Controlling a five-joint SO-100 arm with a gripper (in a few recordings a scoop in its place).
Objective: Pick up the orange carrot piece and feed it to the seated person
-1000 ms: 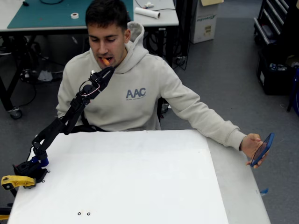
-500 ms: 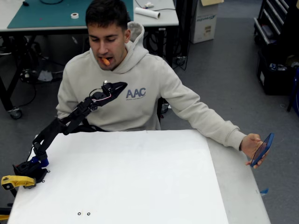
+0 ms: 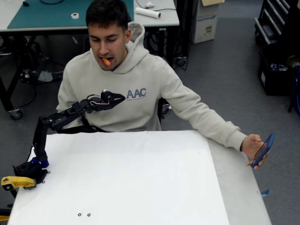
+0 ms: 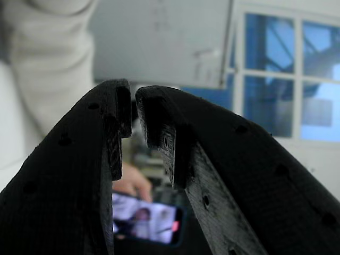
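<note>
The orange carrot piece (image 3: 106,61) sticks out of the mouth of the seated person (image 3: 140,75), who wears a beige hoodie with blue AAC letters. My black gripper (image 3: 120,97) hangs in front of the person's chest, well below the carrot and apart from it, pointing right. In the wrist view the gripper (image 4: 133,106) has its two black fingers drawn together at the tips, a thin slit between them and nothing held. The beige hoodie (image 4: 37,69) fills the left of that view.
A white table (image 3: 140,178) lies below the arm. The arm's base with a yellow clamp handle (image 3: 16,182) sits at the table's left edge. The person's outstretched hand holds a blue phone (image 3: 263,150) right of the table, seen too as a phone (image 4: 146,223).
The gripper has left the carrot in the person's mouth and dropped from the mouth down to chest height, the arm folding lower and swinging right.
</note>
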